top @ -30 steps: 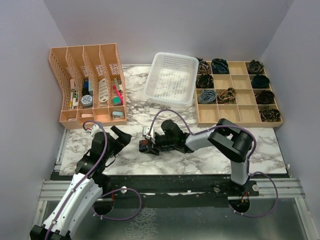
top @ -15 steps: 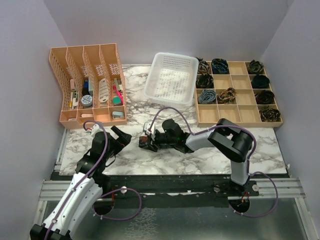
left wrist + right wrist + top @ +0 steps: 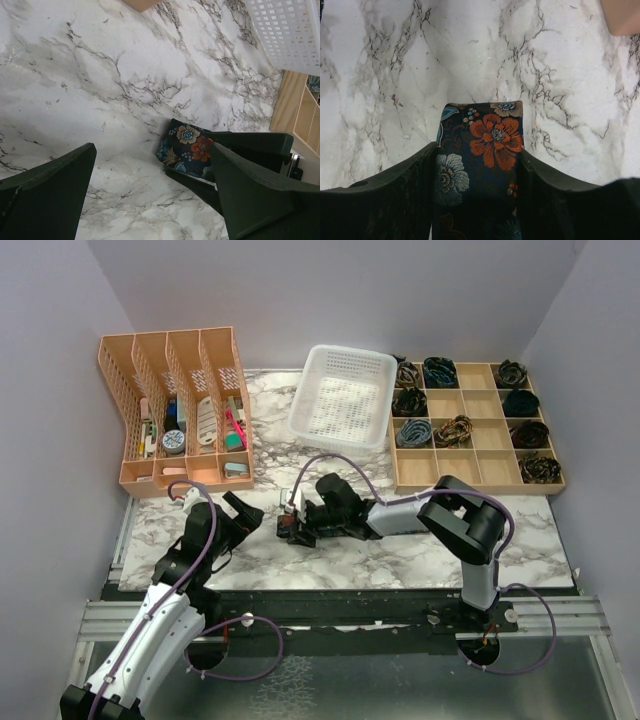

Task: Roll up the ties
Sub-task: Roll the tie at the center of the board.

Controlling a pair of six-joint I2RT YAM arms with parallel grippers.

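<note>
A rolled tie (image 3: 292, 528) of dark fabric with orange, blue and cream flowers lies on the marble table (image 3: 400, 550), left of centre. My right gripper (image 3: 297, 525) is opening around it; in the right wrist view (image 3: 477, 152) its fingers (image 3: 415, 175) are on both sides of the tie (image 3: 487, 145). My left gripper (image 3: 243, 510) is open and empty, a short way left of the tie. In the left wrist view the tie (image 3: 186, 146) lies ahead between my open left gripper's (image 3: 152, 150) fingers, apart from them, with the right gripper's fingers (image 3: 250, 142) around it.
A wooden compartment box (image 3: 478, 468) at the back right holds rolled ties (image 3: 439, 370) in several cells. A white mesh basket (image 3: 345, 400) stands at the back centre. An orange file organizer (image 3: 180, 410) with small items stands at the back left.
My right gripper has moved the rolled tie slightly left and away from me. The left arm has stayed put.
</note>
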